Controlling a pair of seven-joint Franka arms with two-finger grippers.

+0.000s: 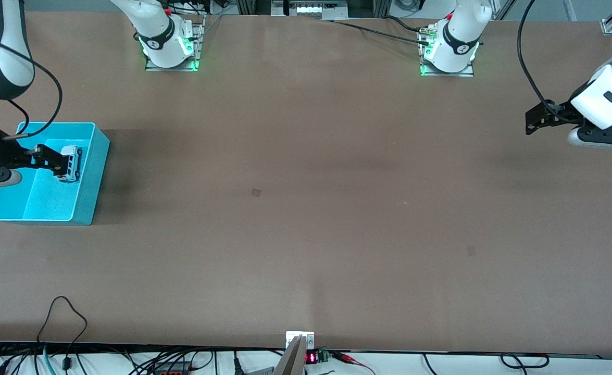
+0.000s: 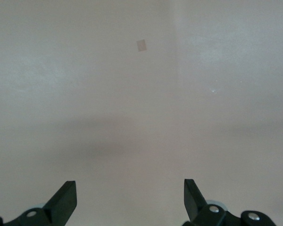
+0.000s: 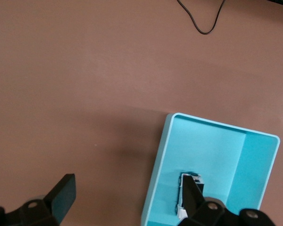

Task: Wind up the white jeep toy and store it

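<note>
Already the white jeep toy (image 1: 71, 162) lies inside the turquoise bin (image 1: 93, 177), which sits on the bench (image 1: 306, 208) at the right arm's end. Over that bin hangs the right end effector (image 1: 61, 162), its fingers spread wide and gripping nothing — one finger partly covers the jeep in the right wrist view. Well apart, the left end effector (image 1: 532, 122) waits above bare bench at the left arm's end, fingers likewise apart and empty — only brown surface lies beneath it.
</note>
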